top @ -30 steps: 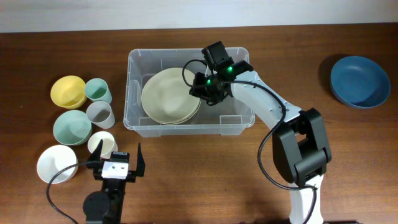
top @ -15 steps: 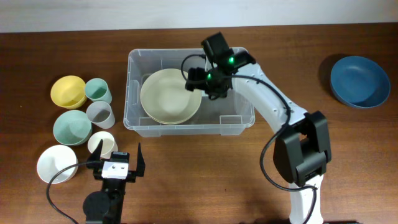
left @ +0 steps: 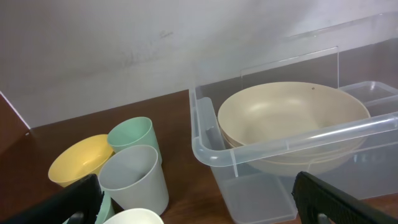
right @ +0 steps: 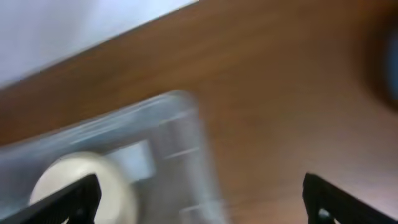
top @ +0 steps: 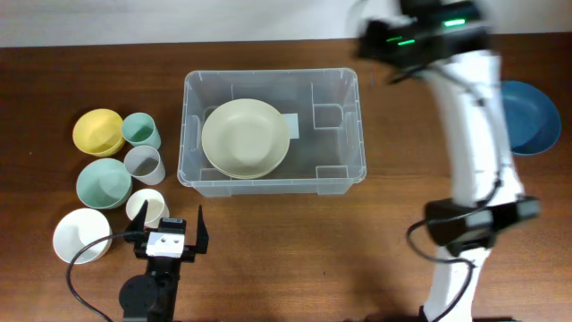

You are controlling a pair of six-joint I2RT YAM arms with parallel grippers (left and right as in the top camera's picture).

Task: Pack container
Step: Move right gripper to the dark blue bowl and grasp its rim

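Left gripper: we open closest in, where the left gripper sits low at the near edge of the table, fingers spread wide and nothing between them.
Near-left crockery: right beside it we have a white bowl and a pale cup, the cup just off the left finger.
Next rows out: a mint bowl with a grey cup just beside it, then a yellow bowl with a mint cup just beside that.
Container: there it is, the container, mid-table, to the right of the cup cluster and apart from it, standing upright with its open mouth to the ceiling.
Long axis: we read it running left to right, parallel with the table's near and far edges. One short end faces the cups, the other faces the blue bowl.
Inside: a cream dish lies flat in the left half, covering part of the white label on the base. On the left wrist camera we see its rim just above the container's near wall.
Right gripper: the right gripper is blurred in the overhead view, yet on its own camera the fingers stand wide apart at the lower corners, holding nothing. From overhead it shows beyond the container's far right corner.
Far right: the blue bowl sits well apart from the container, partly hidden behind the right arm.
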